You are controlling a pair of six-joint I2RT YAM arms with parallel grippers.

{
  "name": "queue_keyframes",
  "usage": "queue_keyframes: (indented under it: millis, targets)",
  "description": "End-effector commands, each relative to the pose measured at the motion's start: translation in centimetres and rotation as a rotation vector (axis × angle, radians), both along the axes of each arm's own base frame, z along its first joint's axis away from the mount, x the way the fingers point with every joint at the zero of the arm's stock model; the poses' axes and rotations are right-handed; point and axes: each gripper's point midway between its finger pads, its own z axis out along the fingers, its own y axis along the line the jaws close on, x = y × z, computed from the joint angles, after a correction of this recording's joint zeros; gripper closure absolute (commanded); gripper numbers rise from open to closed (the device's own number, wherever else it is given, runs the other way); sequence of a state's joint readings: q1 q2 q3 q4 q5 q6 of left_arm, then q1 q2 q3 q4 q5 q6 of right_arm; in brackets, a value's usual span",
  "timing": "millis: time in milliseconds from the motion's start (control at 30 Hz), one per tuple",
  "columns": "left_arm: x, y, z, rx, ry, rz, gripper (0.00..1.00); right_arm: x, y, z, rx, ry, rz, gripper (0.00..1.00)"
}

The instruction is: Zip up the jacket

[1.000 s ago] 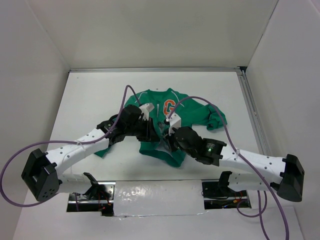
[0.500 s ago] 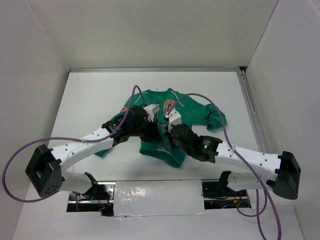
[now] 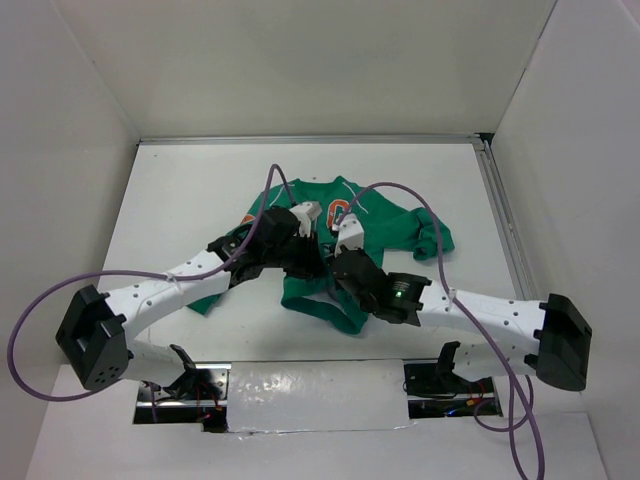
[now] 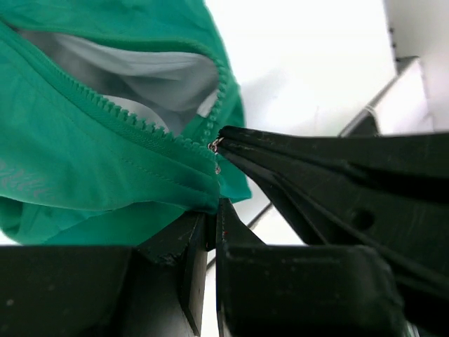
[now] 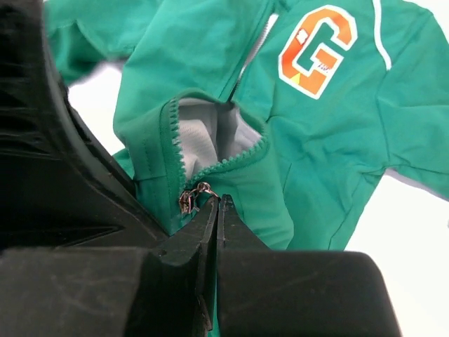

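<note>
Soft green jacket [image 3: 385, 225] lies spread, crumpled at the hem. Right gripper [image 5: 216, 210] is pinched shut on the small metal zipper pull [image 5: 195, 195], well below the orange G patch [image 5: 316, 49]. The zipper's long axis runs up from the pull, beside the patch, teeth gaping over pale lining. Left gripper [image 4: 210, 225] is narrow, clamping hem fabric just under the pull.

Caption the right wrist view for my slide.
Right pincer pinches the zipper pull where the green jacket gapes, orange G patch above.
</note>
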State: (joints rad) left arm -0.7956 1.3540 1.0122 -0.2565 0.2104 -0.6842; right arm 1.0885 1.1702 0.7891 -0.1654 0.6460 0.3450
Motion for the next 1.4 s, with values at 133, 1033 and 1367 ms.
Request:
queue_keyframes:
  millis: [133,1033,1367]
  targets:
    - [-2.2,2.4,-2.1,0.166,0.146,0.053,0.83,-1.9,2.7,2.6,0.060,0.082,0.229,1.00]
    - [-3.8,3.6,3.2,0.223,-0.590,-0.156,0.01,-4.9,3.7,3.3,0.376,0.597,0.647,1.00]
    - [-1.0,3.1,3.9,0.378,-0.768,-0.109,0.01,-5.0,3.5,3.8,0.446,0.667,0.697,1.00]
